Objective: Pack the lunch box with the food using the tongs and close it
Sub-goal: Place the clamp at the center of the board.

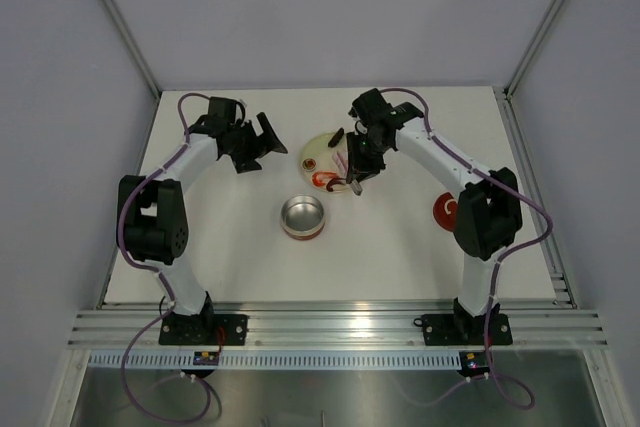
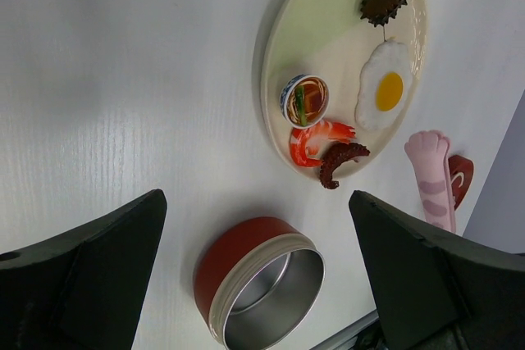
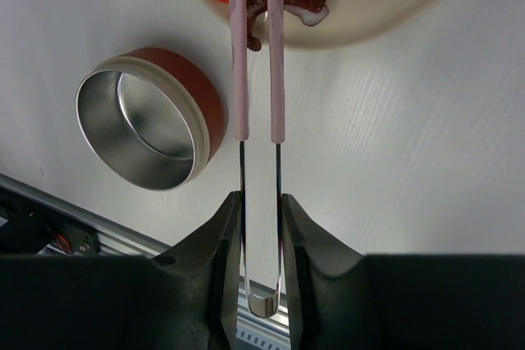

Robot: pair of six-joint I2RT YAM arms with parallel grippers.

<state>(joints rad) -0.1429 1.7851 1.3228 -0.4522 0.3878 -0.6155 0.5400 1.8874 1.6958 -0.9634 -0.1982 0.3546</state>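
downward tilts the right gripper (image 3: 261, 202), pinching tongs (image 3: 239, 79) over the plate (image 3: 365, 37).

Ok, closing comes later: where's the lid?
Top view: the red lid lies on the table, right side, partly behind the right arm, well right of the tin.

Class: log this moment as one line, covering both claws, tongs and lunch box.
left claw: open, empty | right claw: shut on tongs, over plate | lunch box: open, empty
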